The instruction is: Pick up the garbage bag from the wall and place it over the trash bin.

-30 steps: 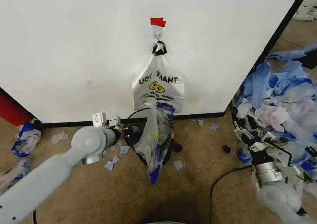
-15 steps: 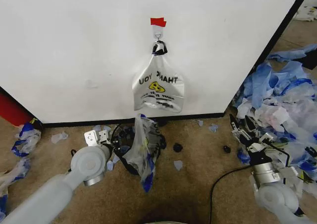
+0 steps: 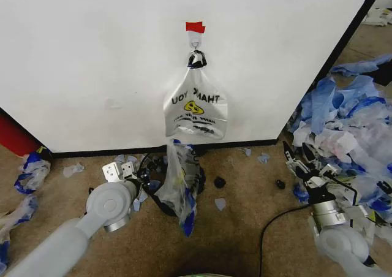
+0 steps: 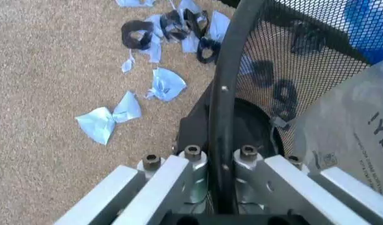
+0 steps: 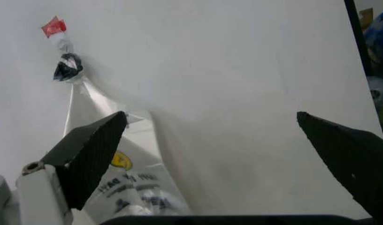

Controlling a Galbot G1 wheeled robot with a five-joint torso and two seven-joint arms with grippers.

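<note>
The left end effector (image 4: 219,164) pinches the bin (image 3: 160,204) rim, the bag (image 3: 177,185) draped over it. The right end effector (image 3: 298,159) hovers spread, facing the wall (image 3: 92,62).

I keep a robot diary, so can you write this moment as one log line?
left tool: shut on black wire-mesh trash bin rim | clear blue-trimmed garbage bag: in bin | right tool: open, idle, right side

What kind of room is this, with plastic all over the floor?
Probably a robot test space, not a home: a freestanding white panel on carpet, a bag taped-and-hooked to it, and heaps of torn plastic scraps.
</note>
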